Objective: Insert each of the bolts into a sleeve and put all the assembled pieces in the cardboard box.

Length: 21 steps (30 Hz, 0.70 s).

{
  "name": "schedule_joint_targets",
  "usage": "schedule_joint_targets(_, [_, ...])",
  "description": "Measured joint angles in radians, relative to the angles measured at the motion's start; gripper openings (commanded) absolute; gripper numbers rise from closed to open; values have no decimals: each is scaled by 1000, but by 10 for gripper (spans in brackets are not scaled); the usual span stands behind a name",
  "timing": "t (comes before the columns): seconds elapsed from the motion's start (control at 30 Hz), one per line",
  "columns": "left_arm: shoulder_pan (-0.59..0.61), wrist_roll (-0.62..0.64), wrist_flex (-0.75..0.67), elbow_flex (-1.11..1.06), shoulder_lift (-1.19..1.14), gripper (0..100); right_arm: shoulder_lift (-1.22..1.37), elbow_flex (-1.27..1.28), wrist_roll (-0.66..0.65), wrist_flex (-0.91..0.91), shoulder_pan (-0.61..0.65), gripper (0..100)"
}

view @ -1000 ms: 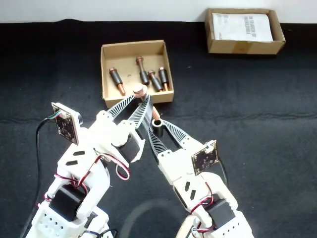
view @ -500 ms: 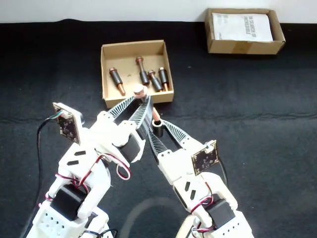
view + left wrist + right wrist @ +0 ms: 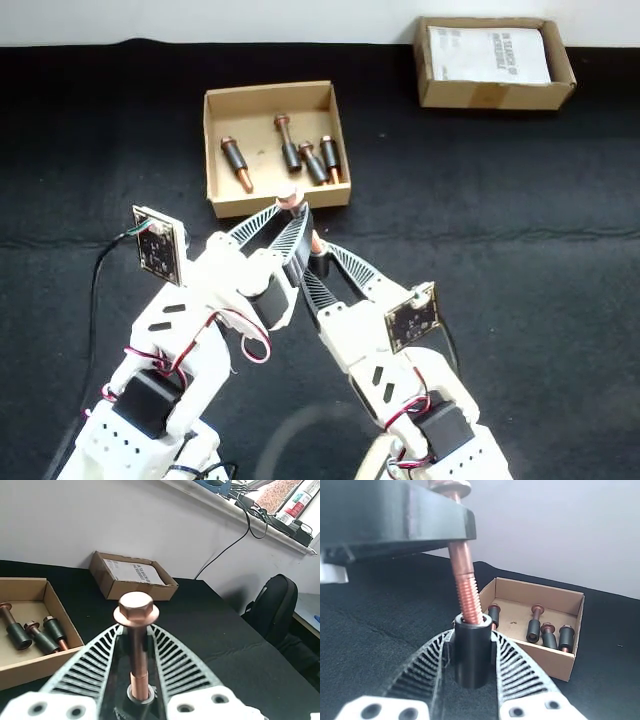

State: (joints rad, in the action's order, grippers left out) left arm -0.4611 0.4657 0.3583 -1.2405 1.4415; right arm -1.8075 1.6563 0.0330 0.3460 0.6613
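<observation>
My left gripper [image 3: 136, 630] is squeezed tight on the bolt [image 3: 137, 660], holding it by the smooth part just under the head. The bolt stands up tall, with its head on top and its threads pointing down. My right gripper [image 3: 471, 642] hugs the black sleeve [image 3: 471, 660] and holds it upright too, with its hole facing up. The bolt sits right over the sleeve — its threaded tip is just inside the hole, and most of it is not in yet. I think it leans a tiny bit, so the two should line up before I push. The way to go is straight down, along the bolt's long line. Both my grippers are just on the near side of the cardboard box [image 3: 268, 92], where four finished pieces [image 3: 290, 155] lie — my left gripper is closer to it.
</observation>
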Motion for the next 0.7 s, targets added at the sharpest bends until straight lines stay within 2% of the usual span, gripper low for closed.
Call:
schedule_joint_targets(0.23, [-23,0,-6,-31,8,10,0,0,0,0,0,8])
schedule_joint_targets(0.4, [-104,-6,-6,-32,2,10,0,0,0,0,-2,8])
schedule_joint_targets(0.57, [-170,-103,-5,-72,2,10,0,0,0,0,-2,8])
schedule_joint_targets(0.7, [-173,-120,-5,-110,-2,13,0,0,0,0,-3,8])
